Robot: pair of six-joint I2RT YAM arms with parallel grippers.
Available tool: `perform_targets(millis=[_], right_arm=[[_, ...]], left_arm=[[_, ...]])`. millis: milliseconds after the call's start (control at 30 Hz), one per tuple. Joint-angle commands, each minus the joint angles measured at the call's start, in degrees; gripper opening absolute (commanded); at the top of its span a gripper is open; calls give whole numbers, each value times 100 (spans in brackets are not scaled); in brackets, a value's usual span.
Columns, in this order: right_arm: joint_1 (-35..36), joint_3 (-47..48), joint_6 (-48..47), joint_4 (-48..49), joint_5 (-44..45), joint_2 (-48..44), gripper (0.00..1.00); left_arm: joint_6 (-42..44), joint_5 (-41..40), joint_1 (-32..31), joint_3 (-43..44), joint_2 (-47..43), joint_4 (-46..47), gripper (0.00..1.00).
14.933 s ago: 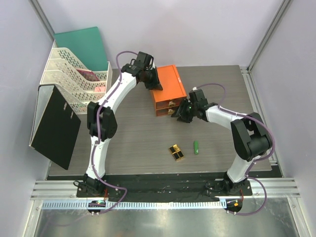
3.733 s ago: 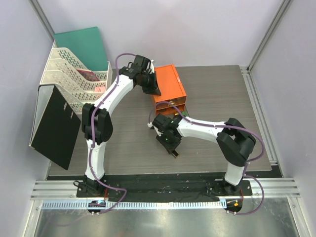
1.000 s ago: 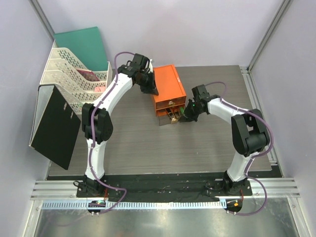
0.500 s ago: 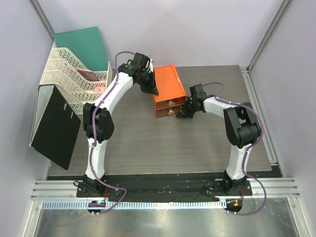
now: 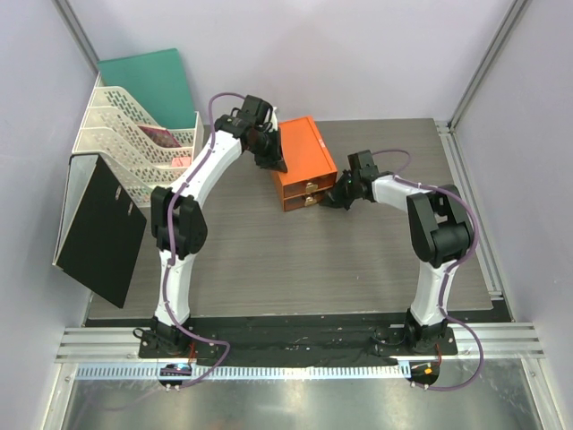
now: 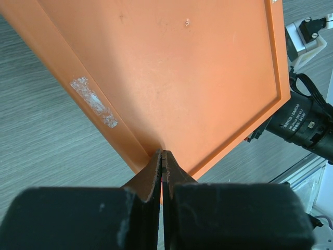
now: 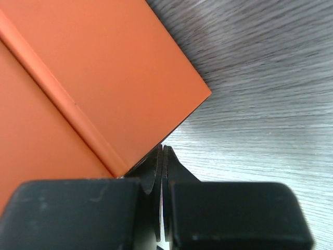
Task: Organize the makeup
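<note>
No makeup shows in any view; the peach bottles, lipstick cases and green tube are hidden. The orange drawer box (image 5: pixel 306 154) stands at the back middle of the table with both drawer fronts (image 5: pixel 302 195) pushed in. My left gripper (image 5: pixel 276 163) is shut and empty, its tips (image 6: pixel 163 154) resting on the box's top (image 6: pixel 182 73) near its left edge. My right gripper (image 5: pixel 334 201) is shut and empty, its tips (image 7: pixel 162 149) against the box's front right corner (image 7: pixel 93 78).
A white tiered file rack (image 5: pixel 134 143), a green folder (image 5: pixel 152 79) and a black binder (image 5: pixel 100 228) stand at the left. Grey wood table (image 5: pixel 286 260) spreads in front of the box. The right arm's wrist (image 6: pixel 304 125) shows beside the box.
The lower drawer, open a second ago with items inside, is now pushed shut. My right gripper moved in toward the box's front right corner. My left gripper stayed on the box top.
</note>
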Motion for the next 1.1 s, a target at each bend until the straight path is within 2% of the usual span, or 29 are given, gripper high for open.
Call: perform_targets(millis=[0,133,200,233,267,333,367,467,533,567,700,767,833,867,933,967,1033,1067], right_arm=[[-38,96,-182,158,-16,-589,1],[-91,-19,-393,-211,72,-1037,1],[-100,-36,-542,-422,151,-1293,1],[-108,-28,-604,-553,178,-1380,1],[-126,-19,-683,-616,195,-1512,1],[-117,95,-998,-878,283,-1627,1],[-117,148,-1139,-984,336,-1662,1],[-117,394,-1693,-1450,643,-1785,12],[-117,526,-2008,-1687,889,-1864,17],[-126,561,-2097,-1741,959,-1899,26],[-135,658,-2423,-2039,1381,-2022,48],[-126,606,-2572,-2154,1662,-2110,59],[-135,465,-2634,-2215,1838,-2242,66],[-144,404,-2687,-2233,2065,-2295,72],[-161,219,-2757,-2233,2172,-2444,78],[-170,123,-2792,-2233,2225,-2488,84],[-187,61,-2898,-2225,2304,-2532,90],[-205,52,-2924,-2233,2340,-2559,96]], left_arm=[[313,-921,15,-126,290,-996,0],[314,-1131,15,200,-18,-874,0],[331,-1228,15,305,-306,-716,5],[375,-1229,15,288,-413,-619,14],[393,-1263,15,244,-544,-392,33],[454,-1342,15,174,-896,-188,55],[480,-1369,15,156,-1002,-100,69],[551,-1623,23,174,-1283,-108,88],[595,-1764,32,156,-1485,-143,96],[638,-1773,32,139,-1547,-152,97],[770,-1975,59,-203,-1925,-162,100],[788,-2142,50,-695,-2232,-91,100],[823,-2352,59,-1168,-2435,-3,100],[832,-2423,59,-1275,-2583,-38,100],[858,-2546,58,-1573,-2681,-143,100],[850,-2660,59,-1680,-2795,-170,100],[902,-2722,59,-1969,-2901,-240,100],[929,-2610,59,-2110,-3049,-188,100]])
